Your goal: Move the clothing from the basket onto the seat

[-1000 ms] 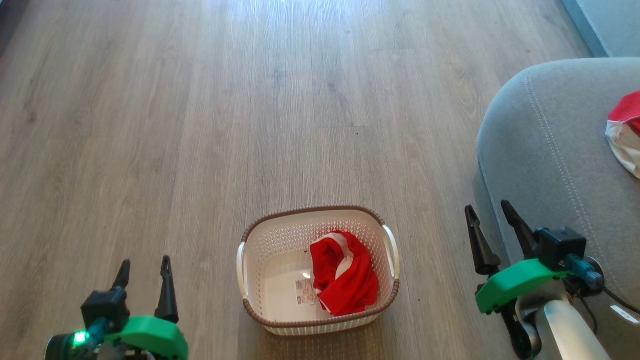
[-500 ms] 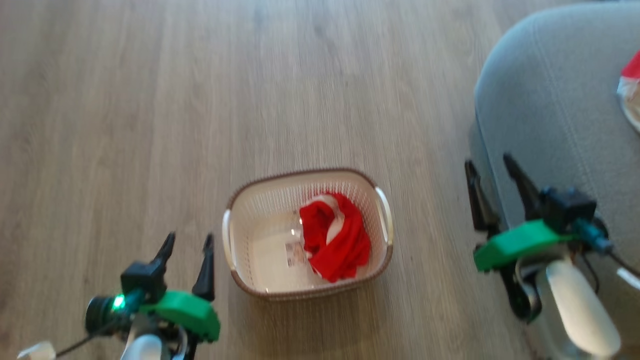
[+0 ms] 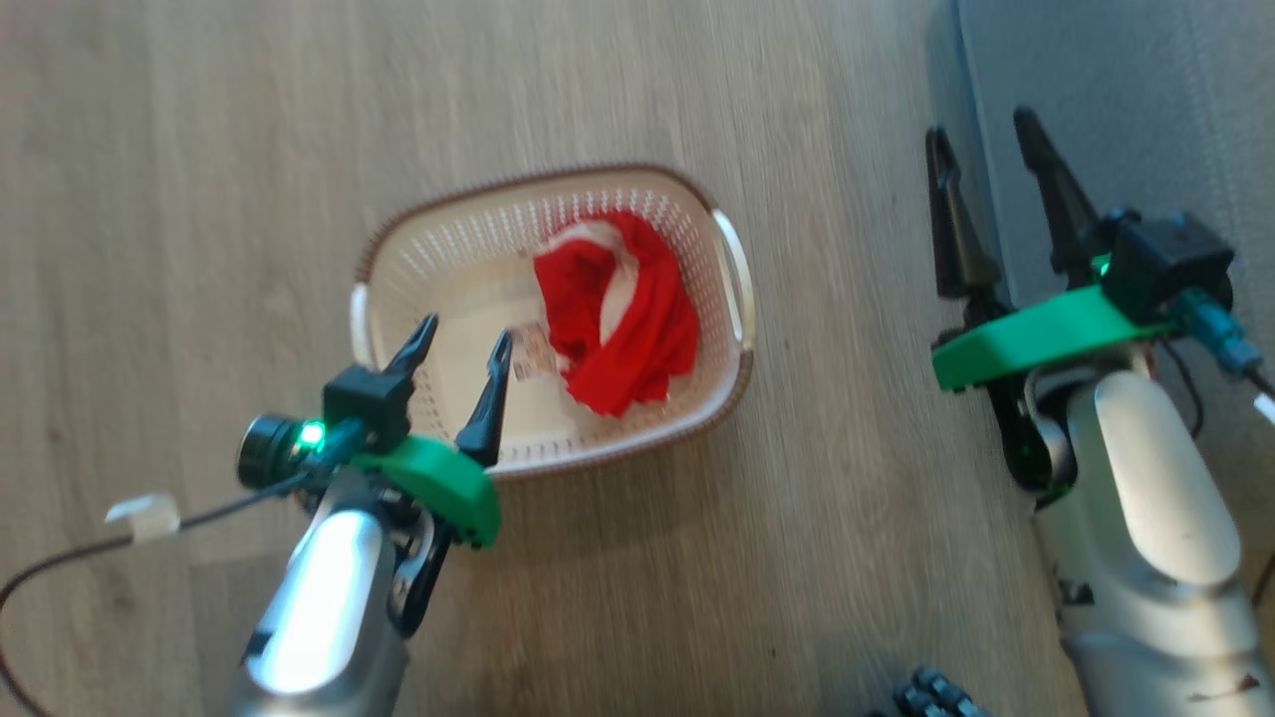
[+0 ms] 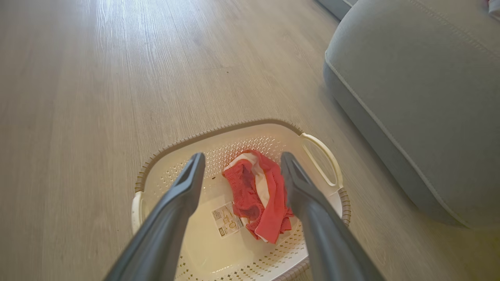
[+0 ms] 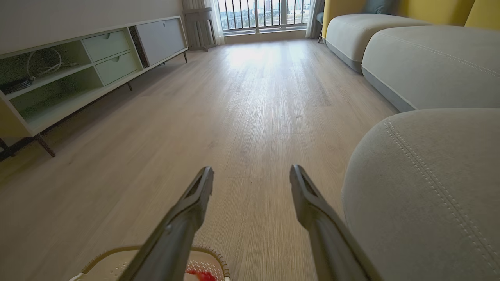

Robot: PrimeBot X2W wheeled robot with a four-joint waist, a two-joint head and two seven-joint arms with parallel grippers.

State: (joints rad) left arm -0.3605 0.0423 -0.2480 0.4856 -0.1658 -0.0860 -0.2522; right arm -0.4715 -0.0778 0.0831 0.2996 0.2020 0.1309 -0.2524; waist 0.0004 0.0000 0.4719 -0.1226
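Our left gripper hangs spread wide and empty over the near edge of the basket. The red-and-white clothing lies crumpled inside, just ahead of its right finger, beside a paper label. Our right gripper, likewise spread wide and holding nothing, is above the wooden floor, with the grey seat close on its right and the basket off to its left.

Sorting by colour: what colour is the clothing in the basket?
The clothing is red with a white stripe; clearest in left wrist view.
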